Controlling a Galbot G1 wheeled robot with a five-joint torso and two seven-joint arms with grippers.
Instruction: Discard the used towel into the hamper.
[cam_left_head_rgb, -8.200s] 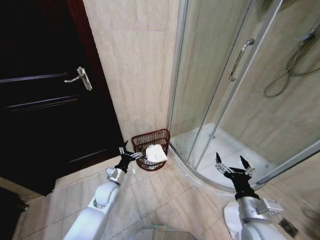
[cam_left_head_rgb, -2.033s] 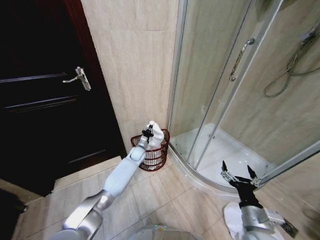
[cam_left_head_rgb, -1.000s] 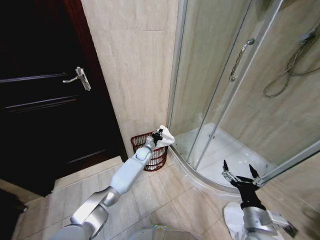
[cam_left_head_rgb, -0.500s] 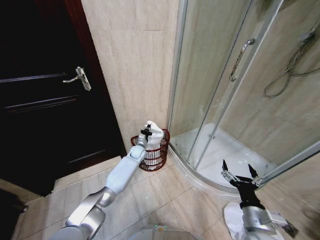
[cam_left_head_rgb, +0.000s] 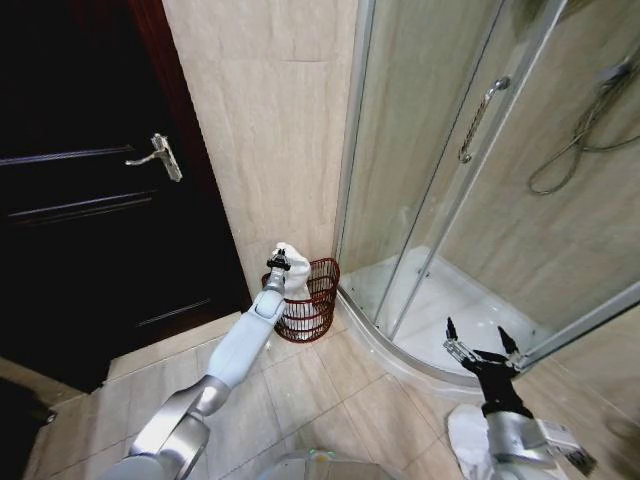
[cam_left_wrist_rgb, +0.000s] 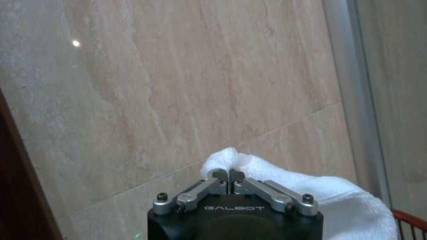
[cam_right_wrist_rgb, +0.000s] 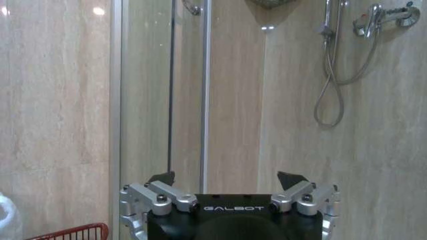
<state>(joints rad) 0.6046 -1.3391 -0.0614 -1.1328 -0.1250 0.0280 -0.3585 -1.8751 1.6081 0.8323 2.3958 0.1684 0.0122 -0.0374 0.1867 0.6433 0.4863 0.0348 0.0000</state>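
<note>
While one white towel (cam_left_head_rgb: 288, 262) is held above the rim of the single red-brown hamper (cam_left_head_rgb: 312, 297), the jaws of the left gripper (cam_left_head_rgb: 277, 262) are seen clamped on it. Against the tiled wall the hamper is stood. The right gripper (cam_left_head_rgb: 479, 345) is kept low beside the shower enclosure (cam_left_head_rgb: 470, 150), jaws apart.

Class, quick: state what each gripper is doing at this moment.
Left gripper: jaws shut on the white towel, above the hamper.
Right gripper: jaws open, holding nothing.
</note>
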